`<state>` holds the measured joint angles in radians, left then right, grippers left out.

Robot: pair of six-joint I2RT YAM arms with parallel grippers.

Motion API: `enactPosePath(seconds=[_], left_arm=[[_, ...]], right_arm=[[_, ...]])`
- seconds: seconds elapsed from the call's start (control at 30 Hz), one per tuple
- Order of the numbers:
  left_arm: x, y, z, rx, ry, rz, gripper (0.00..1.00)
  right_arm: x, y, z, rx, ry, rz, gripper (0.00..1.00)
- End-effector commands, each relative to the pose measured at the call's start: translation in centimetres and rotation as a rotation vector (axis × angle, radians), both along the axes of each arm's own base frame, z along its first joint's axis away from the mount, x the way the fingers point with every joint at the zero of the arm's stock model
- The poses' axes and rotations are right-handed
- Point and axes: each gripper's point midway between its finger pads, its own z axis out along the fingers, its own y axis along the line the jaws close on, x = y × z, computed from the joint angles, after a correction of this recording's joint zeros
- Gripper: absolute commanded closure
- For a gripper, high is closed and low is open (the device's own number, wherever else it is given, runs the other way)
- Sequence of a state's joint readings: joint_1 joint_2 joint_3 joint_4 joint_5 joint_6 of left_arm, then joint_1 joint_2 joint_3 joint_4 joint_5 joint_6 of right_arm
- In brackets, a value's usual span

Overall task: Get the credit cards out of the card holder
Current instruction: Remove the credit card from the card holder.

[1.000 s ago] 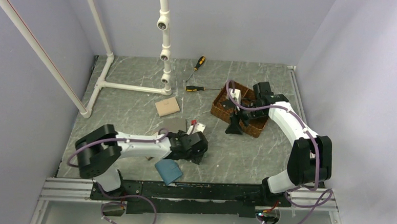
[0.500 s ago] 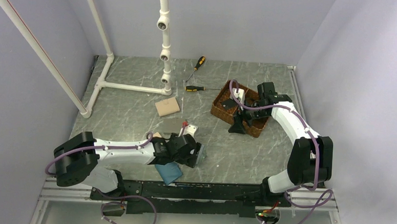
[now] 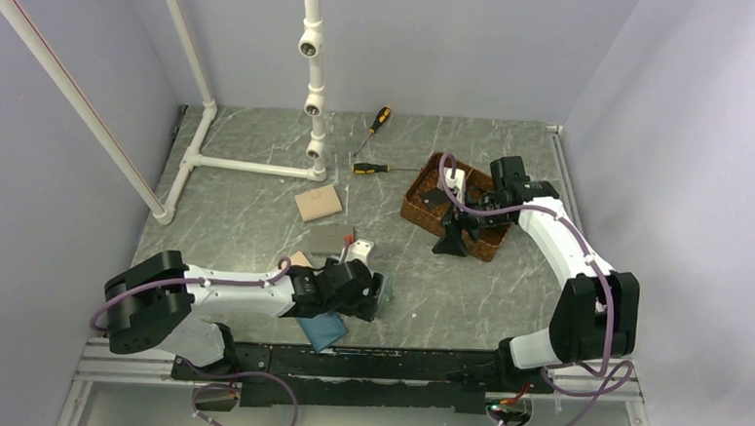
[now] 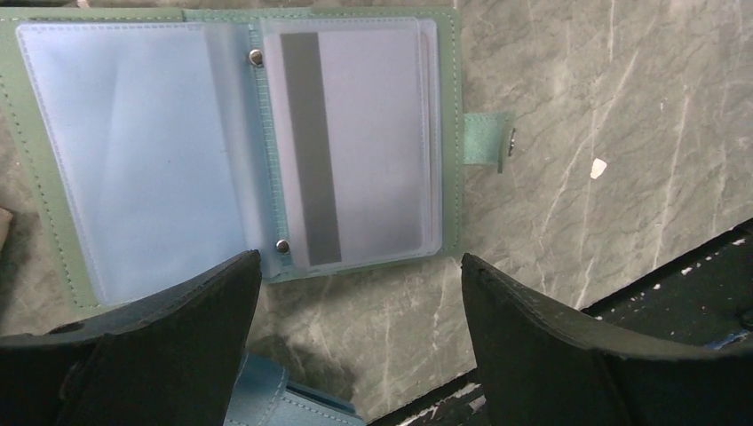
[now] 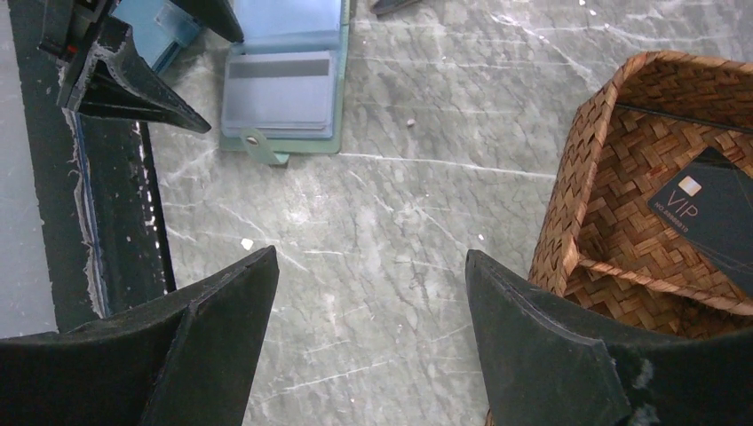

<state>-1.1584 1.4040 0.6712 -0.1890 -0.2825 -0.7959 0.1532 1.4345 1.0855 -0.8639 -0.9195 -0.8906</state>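
- While the sage-green card holder (image 4: pixel 240 151) lies spread open and flat on the grey marbled table (image 4: pixel 622 133), its clear plastic sleeves face up and its snap tab (image 4: pixel 488 142) sticks out to one side.
- One sleeve holds a pale card (image 4: pixel 351 142) with a dark stripe along it, fully tucked in; the other sleeve looks pale blue, and whether anything sits in it cannot be told.
- In the top view the holder is at the near edge of the table, just in front of the left arm's wrist.
- Left gripper (image 4: pixel 360 266): fingers spread wide with nothing between them, hanging over the holder's near edge, not touching it.
- A darker blue wallet (image 4: pixel 266 399) lies partly under that gripper, just beside the holder.
- Right gripper (image 5: pixel 370 257): also spread wide and empty, with bare table between its fingers and one finger over the rim of the woven basket (image 5: pixel 604 177).
- A black card (image 5: pixel 710 209) marked "VIP" lies inside the basket, well apart from the holder.
- Farther back on the table are a tan wallet (image 3: pixel 318 203), two screwdrivers (image 3: pixel 371 169) and a white pipe frame (image 3: pixel 313 73).
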Motion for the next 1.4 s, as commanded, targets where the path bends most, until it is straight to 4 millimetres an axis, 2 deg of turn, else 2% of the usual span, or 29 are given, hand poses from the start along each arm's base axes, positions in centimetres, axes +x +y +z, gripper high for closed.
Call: enactPosePath(seconds=[0.0,0.17,0.43,0.77,0.93,1.03,1.17,1.37], left_arm=[[-0.3,-1.6,1.0,-0.07,0.0,-0.005,0.12],[-0.1,-1.8,1.5,-0.06,-0.031,0.011,0.12],[0.2,-1.0,0.6,-0.001,-0.061,0.038,0.12],[3.0,-0.8,0.5,0.217,-0.164,0.042,0.12],[5.8,-0.4,1.9,0.337,-0.232,0.116,0.14],[6.1,-1.4,2.2,0.319,-0.231,0.078,0.16],[5.6,-2.5,1.5,0.255,-0.187,0.01,0.17],[6.0,-2.4,-0.2,0.216,-0.11,0.006,0.19]], right_arm=[[-0.5,0.9,1.7,0.045,-0.061,0.051,0.2],[-0.7,1.3,1.1,0.04,-0.044,0.066,0.2],[-0.6,1.3,0.6,0.034,-0.024,0.063,0.2],[-0.9,2.0,-0.5,-0.014,-0.003,0.088,0.2],[-1.1,2.5,-0.9,-0.038,0.006,0.107,0.21],[-1.0,2.5,-0.7,-0.04,0.002,0.1,0.2],[-0.7,2.5,-0.8,-0.047,0.009,0.085,0.2],[-0.5,2.4,-1.0,-0.056,0.015,0.079,0.2]])
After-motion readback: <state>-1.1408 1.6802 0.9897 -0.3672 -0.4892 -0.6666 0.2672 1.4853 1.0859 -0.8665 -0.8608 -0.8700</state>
